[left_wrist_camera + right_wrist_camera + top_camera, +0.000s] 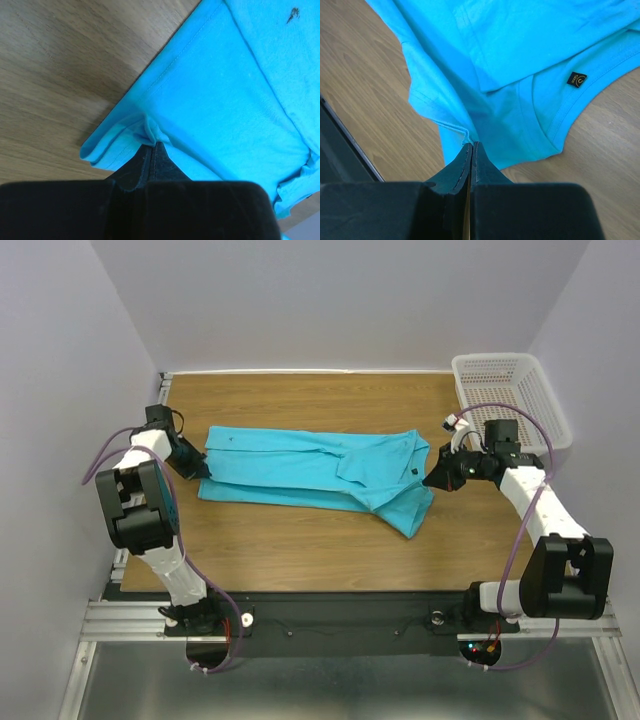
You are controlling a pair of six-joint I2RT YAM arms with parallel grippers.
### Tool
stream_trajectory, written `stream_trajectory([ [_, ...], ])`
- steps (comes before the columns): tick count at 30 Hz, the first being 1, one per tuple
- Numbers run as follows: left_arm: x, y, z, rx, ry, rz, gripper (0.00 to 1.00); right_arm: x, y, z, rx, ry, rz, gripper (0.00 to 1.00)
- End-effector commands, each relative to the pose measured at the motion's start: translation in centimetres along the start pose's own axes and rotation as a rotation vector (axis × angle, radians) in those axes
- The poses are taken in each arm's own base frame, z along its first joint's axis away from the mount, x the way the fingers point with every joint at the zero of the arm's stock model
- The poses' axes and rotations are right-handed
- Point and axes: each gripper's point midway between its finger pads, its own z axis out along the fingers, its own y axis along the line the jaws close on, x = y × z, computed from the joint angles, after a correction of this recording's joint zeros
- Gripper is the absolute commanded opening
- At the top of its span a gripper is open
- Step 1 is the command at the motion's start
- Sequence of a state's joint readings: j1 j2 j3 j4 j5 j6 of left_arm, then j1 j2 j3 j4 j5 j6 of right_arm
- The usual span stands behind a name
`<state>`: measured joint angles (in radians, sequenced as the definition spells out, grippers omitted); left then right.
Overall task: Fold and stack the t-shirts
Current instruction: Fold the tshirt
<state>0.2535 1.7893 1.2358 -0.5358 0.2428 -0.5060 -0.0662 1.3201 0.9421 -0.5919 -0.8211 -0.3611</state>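
A turquoise t-shirt [310,468] lies folded lengthwise across the middle of the wooden table [300,550], stretched between the two arms. My left gripper [203,470] is shut on its left hem, where the cloth [235,100] bunches at the fingertips [159,150]. My right gripper [431,480] is shut on the shirt's right end, near the collar and a small dark label [576,79]. There the cloth [485,75] puckers at the closed tips [476,150].
A white mesh basket [510,395] stands at the table's back right corner, just behind the right arm. White walls enclose the table on three sides. A black rail [330,625] runs along the near edge between the arm bases.
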Motion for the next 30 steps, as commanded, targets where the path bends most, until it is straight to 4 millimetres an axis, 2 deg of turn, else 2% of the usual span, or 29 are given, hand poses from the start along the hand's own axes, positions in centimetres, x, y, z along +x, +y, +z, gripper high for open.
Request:
stream_trajectory([
  [1, -1.5, -0.8, -0.6, -0.007, -0.041, 0.012, 0.00, -1.8, -0.9, -0.2, 0.029, -0.049, -0.035, 0.01],
  [13, -2.2, -2.0, 0.2, -0.012, -0.038, 0.034, 0.00, -1.1, -1.4, 0.4, 0.029, -0.034, -0.017, 0.01],
  [30, -2.5, -1.8, 0.8, -0.032, -0.039, 0.052, 0.03, -0.8, -1.3, 0.7, 0.006, -0.030, -0.010, 0.00],
])
